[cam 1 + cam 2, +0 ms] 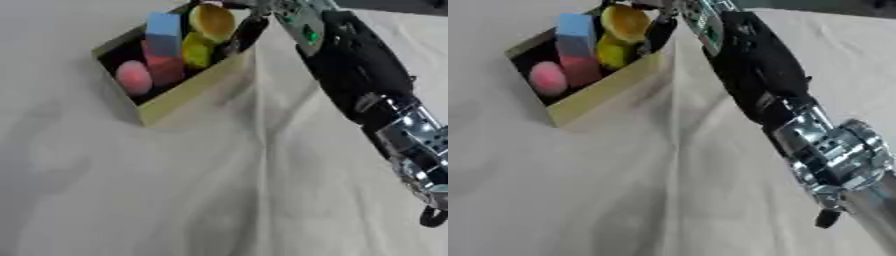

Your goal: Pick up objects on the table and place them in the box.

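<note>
Cardboard box (188,95), open-topped with tan walls and a dark inside, sits on the cream cloth-covered table (219,200). Inside lie a pink rounded object (133,76), a red block (164,69), a light blue block (163,33) and a yellow lumpy object (197,50). The right hand (249,27) reaches over the box's far corner, dark fingers curled round a yellow rounded object (213,21). No writing is readable anywhere.
</note>
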{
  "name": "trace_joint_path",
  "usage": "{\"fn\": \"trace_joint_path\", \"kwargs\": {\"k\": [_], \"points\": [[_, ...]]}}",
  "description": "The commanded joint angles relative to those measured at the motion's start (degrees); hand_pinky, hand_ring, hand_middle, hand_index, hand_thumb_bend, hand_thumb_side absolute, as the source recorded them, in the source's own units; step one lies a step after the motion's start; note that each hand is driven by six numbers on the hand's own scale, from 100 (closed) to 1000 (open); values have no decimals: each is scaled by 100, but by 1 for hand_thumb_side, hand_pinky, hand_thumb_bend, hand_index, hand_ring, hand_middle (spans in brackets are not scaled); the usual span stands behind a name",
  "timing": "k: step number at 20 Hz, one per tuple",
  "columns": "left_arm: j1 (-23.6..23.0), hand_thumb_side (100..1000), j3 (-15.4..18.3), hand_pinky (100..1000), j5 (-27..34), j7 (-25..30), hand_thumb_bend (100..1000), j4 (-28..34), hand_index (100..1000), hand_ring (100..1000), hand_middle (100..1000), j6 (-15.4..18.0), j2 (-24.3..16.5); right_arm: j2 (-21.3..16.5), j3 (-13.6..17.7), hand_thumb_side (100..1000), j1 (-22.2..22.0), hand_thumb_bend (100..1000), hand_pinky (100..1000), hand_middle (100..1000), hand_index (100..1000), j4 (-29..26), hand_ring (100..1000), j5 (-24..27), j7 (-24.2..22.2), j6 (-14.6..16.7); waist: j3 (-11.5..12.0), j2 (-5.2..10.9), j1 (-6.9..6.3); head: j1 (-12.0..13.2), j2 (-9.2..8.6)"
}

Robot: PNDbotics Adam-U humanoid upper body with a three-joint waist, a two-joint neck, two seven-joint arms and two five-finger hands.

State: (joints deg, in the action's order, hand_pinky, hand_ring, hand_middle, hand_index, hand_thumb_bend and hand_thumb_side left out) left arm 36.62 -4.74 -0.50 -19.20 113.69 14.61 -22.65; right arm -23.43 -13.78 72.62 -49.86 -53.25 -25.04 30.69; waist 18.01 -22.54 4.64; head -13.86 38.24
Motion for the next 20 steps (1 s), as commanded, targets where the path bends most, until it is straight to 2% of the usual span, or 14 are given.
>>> {"fn": "trace_joint_path", "kwargs": {"k": [1,5,11,20], "points": [[71,531,19,680,19,31,521,90,802,786,651,6,-62,-100,62,131,177,555,901,815,898,-146,945,-92,-34,26,-11,168,-37,12,-3],[60,530,15,681,23,40,520,90,802,786,651,2,-62,-106,98,136,231,554,901,803,891,-237,942,10,-22,36,-26,203,-41,9,9],[46,528,16,682,26,46,522,90,802,786,651,-3,-67,-155,103,146,260,545,901,792,886,-485,939,488,-206,-39,-46,260,-48,19,28],[11,524,20,684,31,42,524,90,803,785,651,-6,-89,-324,90,143,313,544,897,795,889,-928,931,1078,-535,-263,-120,389,-78,40,168]]}}
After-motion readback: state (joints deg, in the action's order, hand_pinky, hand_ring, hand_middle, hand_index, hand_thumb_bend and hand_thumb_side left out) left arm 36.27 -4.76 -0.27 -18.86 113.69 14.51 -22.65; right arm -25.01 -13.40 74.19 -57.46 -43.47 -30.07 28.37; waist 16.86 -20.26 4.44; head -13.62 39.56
